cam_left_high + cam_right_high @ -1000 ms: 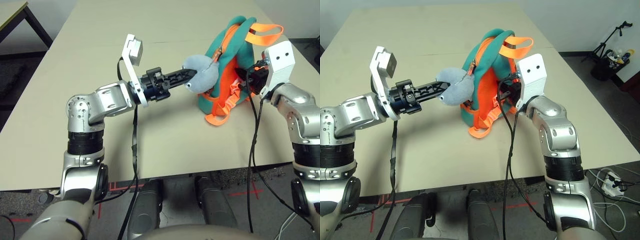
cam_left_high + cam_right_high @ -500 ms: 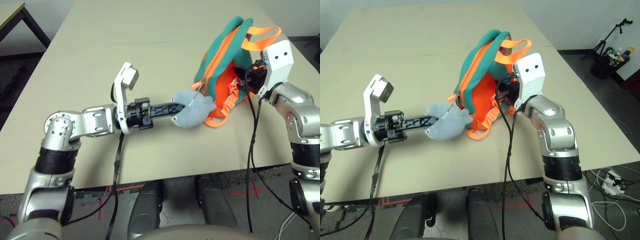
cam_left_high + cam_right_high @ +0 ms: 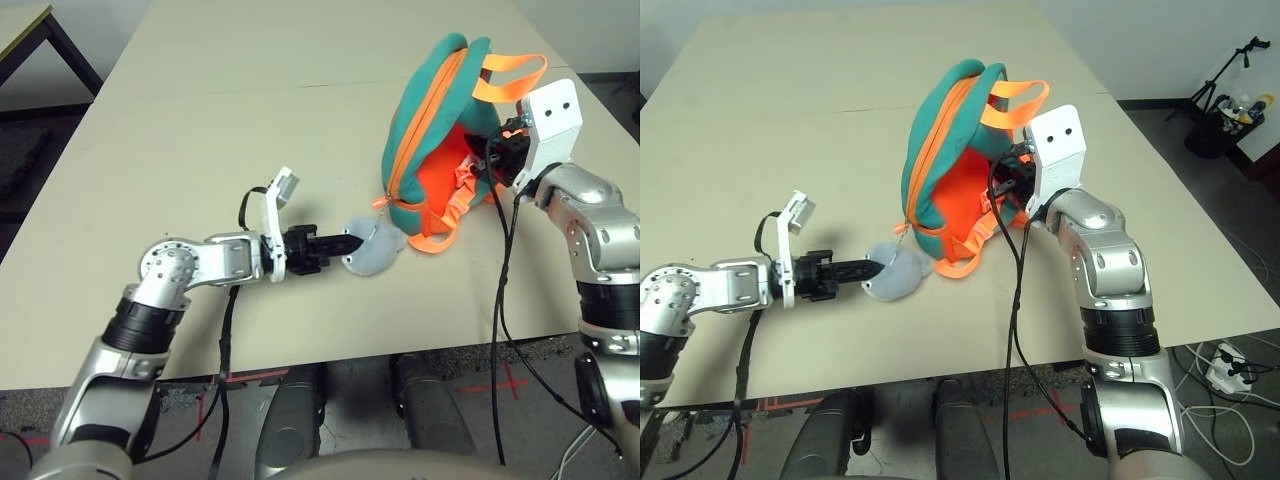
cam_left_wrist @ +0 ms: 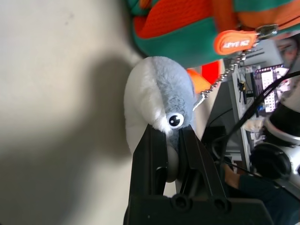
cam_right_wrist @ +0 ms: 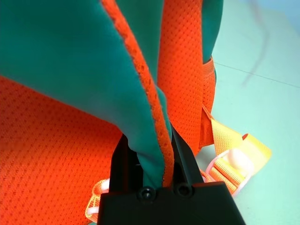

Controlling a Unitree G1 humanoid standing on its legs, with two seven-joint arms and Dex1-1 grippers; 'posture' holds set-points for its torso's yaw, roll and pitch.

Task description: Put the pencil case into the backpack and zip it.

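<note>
The orange and teal backpack [image 3: 430,130] stands on the table at the right, its orange zipper line running down to a pull tab [image 4: 236,42] low on its near side. A bead chain links the tab to a grey plush charm [image 3: 375,247] lying on the table. My left gripper [image 4: 169,133] is shut on the charm, low and stretched out over the table. At the backpack's right side, my right gripper [image 5: 149,145] is shut on its teal and orange edge. The pencil case is out of view.
Beige table [image 3: 250,120] stretches far and left of the backpack, with its front edge close behind my left arm. Orange straps and buckles [image 3: 440,225] hang at the backpack's base. A tripod and cables [image 3: 1225,95] stand on the floor beyond the table's right side.
My left arm has drawn the plush charm down from beside the backpack to the table, toward me and left. The zipper pull followed it down. The right gripper kept its hold.
</note>
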